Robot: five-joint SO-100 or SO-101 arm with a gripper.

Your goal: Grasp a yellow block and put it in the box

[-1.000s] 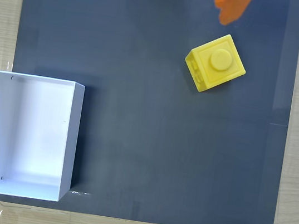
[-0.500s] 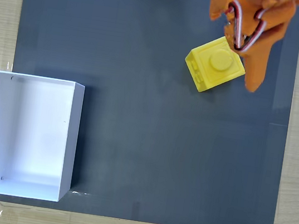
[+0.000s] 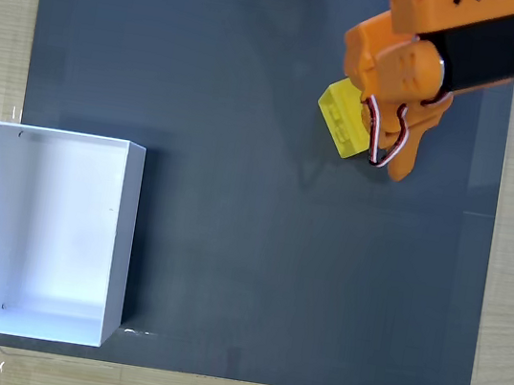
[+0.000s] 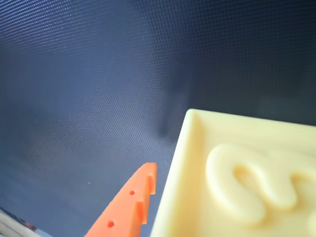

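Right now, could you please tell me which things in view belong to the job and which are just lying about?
Belonging to the job:
- bright yellow plastic cube
- white rectangular open-top box
- orange gripper, over the cube

Just there:
- dark grey mat
- light wooden tabletop

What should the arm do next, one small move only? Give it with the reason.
Probably close the jaws on the yellow block. In the fixed view the gripper sits right over the block, covering most of it, and in the wrist view one orange finger lies close beside the block's side. The block rests on the dark mat, far from the white box.
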